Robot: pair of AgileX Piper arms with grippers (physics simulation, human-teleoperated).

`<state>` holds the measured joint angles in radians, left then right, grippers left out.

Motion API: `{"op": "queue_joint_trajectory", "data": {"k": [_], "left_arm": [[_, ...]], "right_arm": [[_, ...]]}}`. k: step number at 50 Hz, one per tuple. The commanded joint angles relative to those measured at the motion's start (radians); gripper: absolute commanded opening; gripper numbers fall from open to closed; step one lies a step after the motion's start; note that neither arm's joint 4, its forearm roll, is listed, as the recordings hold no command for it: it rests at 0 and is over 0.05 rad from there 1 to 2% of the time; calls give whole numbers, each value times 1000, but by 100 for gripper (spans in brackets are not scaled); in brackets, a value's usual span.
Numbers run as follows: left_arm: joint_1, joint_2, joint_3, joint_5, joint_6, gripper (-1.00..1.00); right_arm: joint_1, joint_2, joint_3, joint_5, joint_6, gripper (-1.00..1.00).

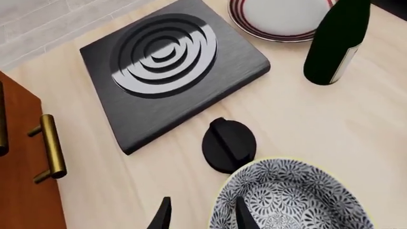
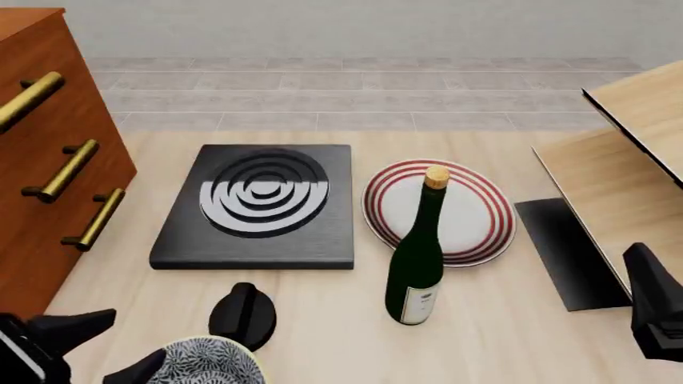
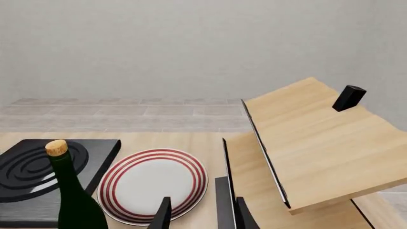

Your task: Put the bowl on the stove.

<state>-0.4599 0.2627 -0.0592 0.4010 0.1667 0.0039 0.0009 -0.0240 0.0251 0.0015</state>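
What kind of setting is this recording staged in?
Most likely a simulated kitchen tabletop, not a real room. A flat black stove with spiral burner rings and its round knob lie on a pale wooden table, beside a red-ringed plate, a corked wine bottle and a wooden drawer cabinet.

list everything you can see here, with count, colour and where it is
stove: 1, black with grey rings, table middle-left
bowl: 1, white with dark-blue floral pattern, near edge, left
knob: 1, black, between bowl and stove
plate: 1, white with red rings, right of stove
bottle: 1, dark green, cork top, upright in front of plate
drawer cabinet: 1, brown, brass handles, far left
wooden rack: 1, pale wood, right
left gripper: 1, black, fingers straddling bowl rim
right gripper: 1, black, open, off the table things
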Motion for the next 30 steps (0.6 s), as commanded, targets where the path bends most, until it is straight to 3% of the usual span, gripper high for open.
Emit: {"op": "queue_joint_trajectory", "data": {"k": [1, 14, 30], "left_arm": [[-16, 86, 37, -84, 7, 100], [-38, 119, 18, -69, 35, 100], [-32, 314, 52, -236, 63, 100]], "right_arm": [[0, 0, 0, 0, 0, 100], [0, 0, 0, 0, 0, 100], [0, 0, 0, 0, 0, 100]]}}
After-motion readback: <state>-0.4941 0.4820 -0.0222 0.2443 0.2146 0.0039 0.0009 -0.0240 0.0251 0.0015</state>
